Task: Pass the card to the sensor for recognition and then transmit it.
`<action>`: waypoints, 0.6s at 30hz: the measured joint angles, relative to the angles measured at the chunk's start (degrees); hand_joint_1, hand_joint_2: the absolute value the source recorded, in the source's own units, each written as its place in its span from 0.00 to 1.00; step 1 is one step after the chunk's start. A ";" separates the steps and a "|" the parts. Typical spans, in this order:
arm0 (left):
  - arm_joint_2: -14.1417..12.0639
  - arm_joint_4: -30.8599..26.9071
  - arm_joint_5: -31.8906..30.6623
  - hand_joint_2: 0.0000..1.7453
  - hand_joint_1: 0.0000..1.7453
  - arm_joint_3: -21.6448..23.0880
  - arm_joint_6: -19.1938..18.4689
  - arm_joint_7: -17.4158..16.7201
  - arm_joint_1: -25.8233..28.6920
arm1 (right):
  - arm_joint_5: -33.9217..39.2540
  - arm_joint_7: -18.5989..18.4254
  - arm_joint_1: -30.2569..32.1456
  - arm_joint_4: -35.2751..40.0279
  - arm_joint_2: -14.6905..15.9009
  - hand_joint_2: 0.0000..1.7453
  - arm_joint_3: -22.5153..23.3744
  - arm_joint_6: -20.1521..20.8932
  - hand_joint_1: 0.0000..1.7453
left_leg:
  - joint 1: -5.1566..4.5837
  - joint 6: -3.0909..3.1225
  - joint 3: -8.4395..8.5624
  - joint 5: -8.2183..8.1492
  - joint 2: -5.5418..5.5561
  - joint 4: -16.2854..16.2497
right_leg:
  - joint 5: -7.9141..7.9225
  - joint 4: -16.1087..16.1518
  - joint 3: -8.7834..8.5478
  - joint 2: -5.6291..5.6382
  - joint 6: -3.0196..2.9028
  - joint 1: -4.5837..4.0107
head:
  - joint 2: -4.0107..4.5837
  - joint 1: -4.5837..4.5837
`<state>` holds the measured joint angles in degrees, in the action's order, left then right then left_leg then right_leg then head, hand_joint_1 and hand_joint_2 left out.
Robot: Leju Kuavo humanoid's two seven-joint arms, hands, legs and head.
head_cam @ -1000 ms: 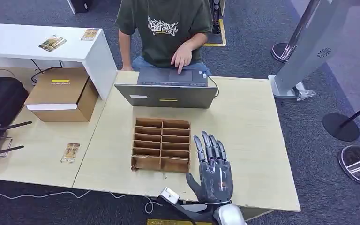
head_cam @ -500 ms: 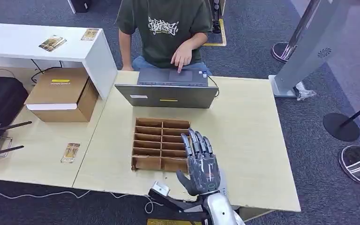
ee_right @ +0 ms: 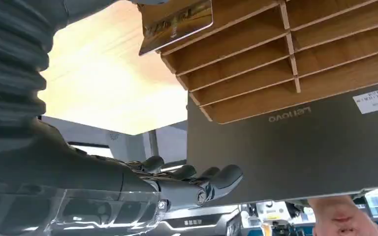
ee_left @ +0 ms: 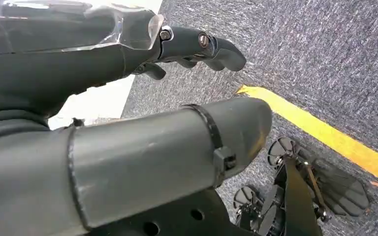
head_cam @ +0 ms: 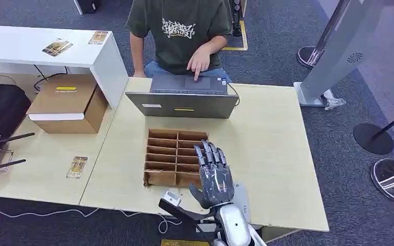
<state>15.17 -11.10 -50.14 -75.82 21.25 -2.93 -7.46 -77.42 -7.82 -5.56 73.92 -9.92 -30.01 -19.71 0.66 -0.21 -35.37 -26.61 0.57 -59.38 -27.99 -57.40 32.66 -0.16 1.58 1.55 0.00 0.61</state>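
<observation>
Hovering right hand (head_cam: pixel 214 174), fingers spread, over organizer (head_cam: pixel 176 157)

Brown cardboard organizer (head_cam: pixel 176 157), pale wood-grain table (head_cam: pixel 272 148), matt grey laptop (head_cam: pixel 183 104)

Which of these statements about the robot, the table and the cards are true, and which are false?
1. The right hand is over the wooden divider box. True.
2. The laptop lies closed. False: it is open, and a person's hand rests on it.
3. A card lies on the table left of the divider box. True.
4. The right hand grips a card. False: its fingers are spread and hold nothing.
5. The cardboard box stands right of the laptop. False: it stands to the left.
</observation>
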 joint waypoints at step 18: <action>0.00 0.00 0.76 0.00 0.00 0.00 0.20 0.00 0.01 | -0.83 -0.63 -0.52 -2.99 -2.08 1.00 1.09 0.28 0.00 | 0.00 0.00 0.01 0.00 -0.02 0.00 | 0.00 0.00 0.01 0.03 0.00 0.00 | 0.00 0.00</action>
<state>15.17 -11.10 -49.37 -75.82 21.44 -2.93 -7.45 -78.25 -8.46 -6.08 70.93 -12.00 -28.92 -19.43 0.66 -0.22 -35.37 -26.62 0.55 -59.38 -28.00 -57.40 32.67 -0.13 1.58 1.55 0.00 0.61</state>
